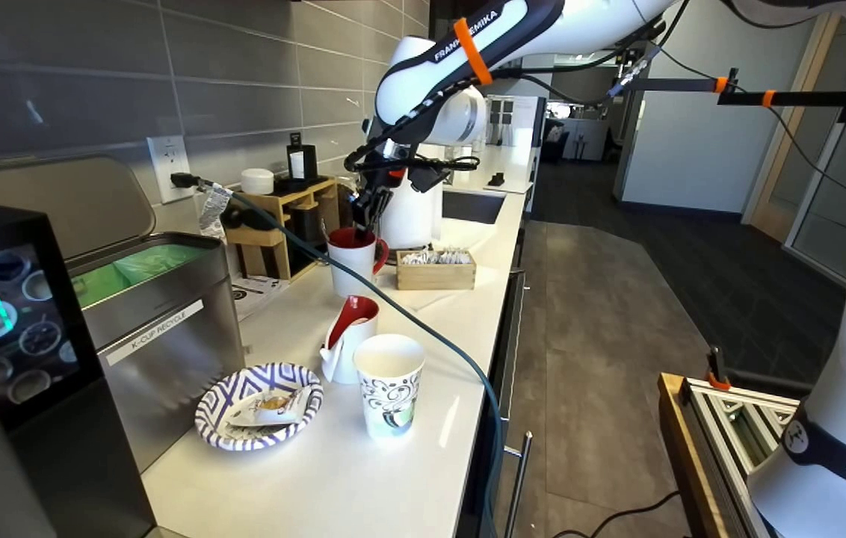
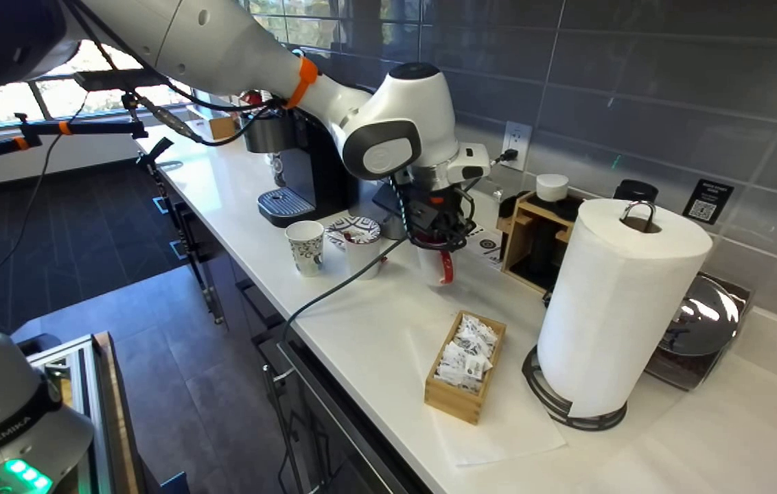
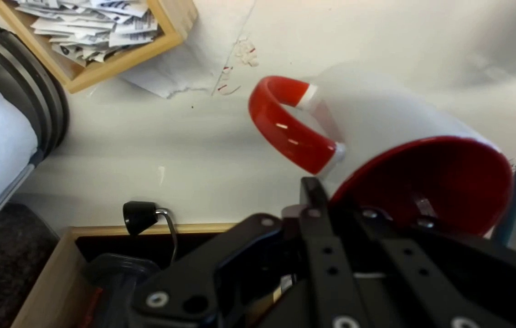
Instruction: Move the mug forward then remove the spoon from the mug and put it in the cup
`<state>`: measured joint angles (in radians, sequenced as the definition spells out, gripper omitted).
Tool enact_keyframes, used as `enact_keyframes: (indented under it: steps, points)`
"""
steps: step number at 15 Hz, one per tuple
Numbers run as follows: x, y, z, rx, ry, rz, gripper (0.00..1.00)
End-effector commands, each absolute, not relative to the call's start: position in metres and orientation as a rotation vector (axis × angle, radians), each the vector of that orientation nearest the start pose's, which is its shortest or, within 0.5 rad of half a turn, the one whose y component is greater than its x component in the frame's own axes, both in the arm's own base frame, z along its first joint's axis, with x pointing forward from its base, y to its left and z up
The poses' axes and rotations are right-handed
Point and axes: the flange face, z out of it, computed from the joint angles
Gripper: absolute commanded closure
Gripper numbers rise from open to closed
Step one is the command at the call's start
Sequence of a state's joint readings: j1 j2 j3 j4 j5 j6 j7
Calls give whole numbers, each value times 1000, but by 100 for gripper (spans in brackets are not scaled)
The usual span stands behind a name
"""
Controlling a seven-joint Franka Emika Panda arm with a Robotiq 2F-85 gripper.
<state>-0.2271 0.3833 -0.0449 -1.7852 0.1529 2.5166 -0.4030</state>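
A white mug with red inside and a red handle stands upright near the wall in an exterior view [image 1: 350, 263]. It is partly hidden by the gripper in an exterior view [image 2: 432, 265]. In the wrist view the mug [image 3: 376, 111] opens toward me. My gripper [image 3: 333, 200] is at its rim beside the handle: one finger is just outside the rim, the other over the dark red inside. The fingers look close together; the gap is too dark to judge. The cup [image 1: 390, 392], white with dark printed marks, stands apart, also in an exterior view [image 2: 306, 248]. No spoon shows clearly.
A white vessel with red inside [image 1: 341, 359] and a blue-and-white dish [image 1: 211, 418] stand by the cup. A wooden sachet box [image 2: 454, 403], a paper towel roll [image 2: 618, 309] and a wooden rack [image 3: 46, 291] are near the mug. A cable [image 1: 460, 350] crosses the counter.
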Motion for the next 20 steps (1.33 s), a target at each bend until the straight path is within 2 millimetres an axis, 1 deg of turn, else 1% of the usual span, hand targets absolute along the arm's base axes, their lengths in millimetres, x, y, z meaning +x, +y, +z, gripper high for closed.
enact_keyframes:
  steps: [1,4,6,9,11,12,15,20]
  points:
    - [657,-180,378,-3129,-36,-586,98]
    - [669,-189,377,-3124,14,-572,98]
    - [675,-195,384,-3102,36,-571,98]
    - [690,-206,393,-3115,68,-566,98]
    - [698,-209,394,-3099,23,-539,98]
    - [702,-208,393,-3079,-35,-509,98]
    - [714,-209,384,-3055,-88,-467,98]
    - [731,-215,369,-3006,-107,-515,98]
